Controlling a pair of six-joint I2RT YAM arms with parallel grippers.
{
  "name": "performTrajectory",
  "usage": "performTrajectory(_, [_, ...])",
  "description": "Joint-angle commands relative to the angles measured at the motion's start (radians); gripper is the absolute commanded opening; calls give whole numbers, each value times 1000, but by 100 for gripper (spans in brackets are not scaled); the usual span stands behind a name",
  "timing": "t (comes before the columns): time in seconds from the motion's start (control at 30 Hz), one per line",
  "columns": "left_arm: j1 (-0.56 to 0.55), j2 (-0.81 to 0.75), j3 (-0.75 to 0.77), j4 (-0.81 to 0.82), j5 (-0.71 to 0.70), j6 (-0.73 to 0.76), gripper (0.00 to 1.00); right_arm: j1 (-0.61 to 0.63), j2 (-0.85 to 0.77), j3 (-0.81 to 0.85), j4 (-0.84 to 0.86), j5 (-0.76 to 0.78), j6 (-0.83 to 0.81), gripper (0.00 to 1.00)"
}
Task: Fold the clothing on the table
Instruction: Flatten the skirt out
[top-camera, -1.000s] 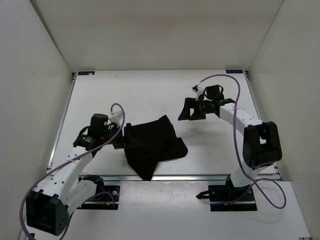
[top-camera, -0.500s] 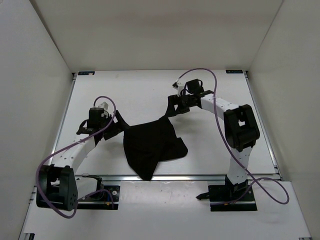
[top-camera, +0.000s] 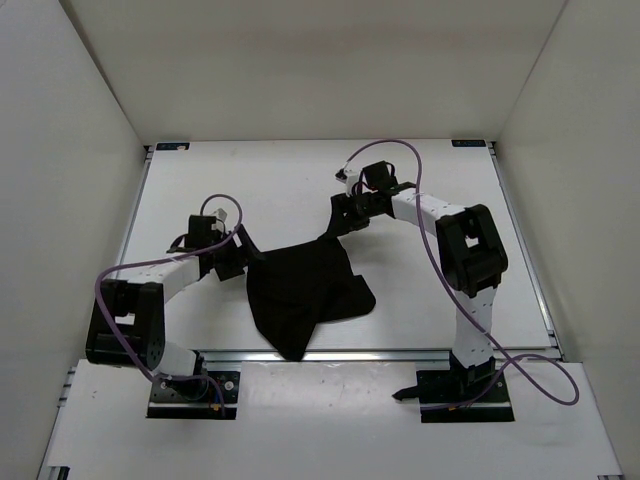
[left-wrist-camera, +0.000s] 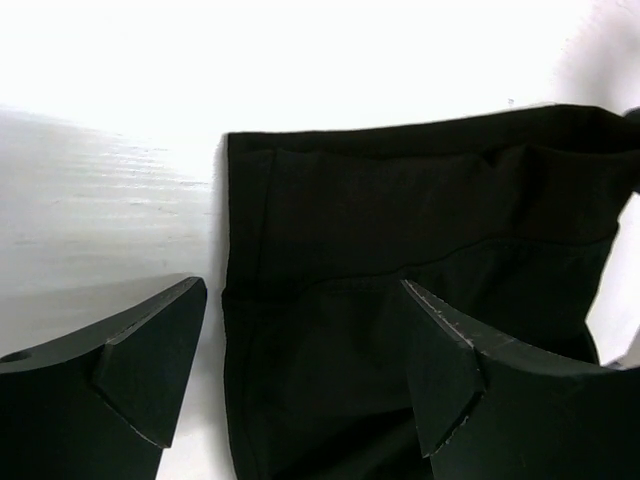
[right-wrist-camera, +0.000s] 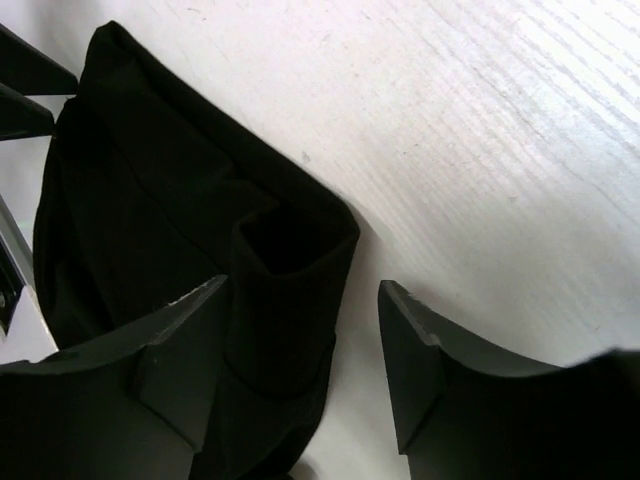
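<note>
Clothing (top-camera: 305, 290) lies flat near centre of table (top-camera: 200, 180), tail toward 6 o'clock edge. Soft, light, limp matte fabric; likely sags and bunches if lifted by one point. Best holds: hemmed corners.

Left gripper (top-camera: 236, 262) at 10 o'clock corner, fingers wide, straddling hem, nothing pinched. Right gripper (top-camera: 338, 220) at 1 o'clock corner, fingers apart around corner, unclamped.

A plain white back wall (top-camera: 310, 70) rises beyond the far edge of the table (top-camera: 280, 180); white side walls (top-camera: 60, 170) flank it. Bright, even light.
</note>
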Motion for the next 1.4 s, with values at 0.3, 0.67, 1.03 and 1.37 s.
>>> performTrajectory(0.3, [26, 115, 66, 102, 104, 7, 77, -3, 33, -7, 102, -62, 58, 44])
performTrajectory(0.67, [23, 210, 111, 88, 96, 24, 0, -8, 85, 84, 45, -34, 47, 0])
performTrajectory(1.03, [26, 343, 647, 50, 145, 104, 0, -173, 56, 532, -115, 84, 49, 0])
performTrajectory(1.37, [-64, 276, 1064, -13, 94, 221, 0, -319, -319, 407, -28, 162, -19, 0])
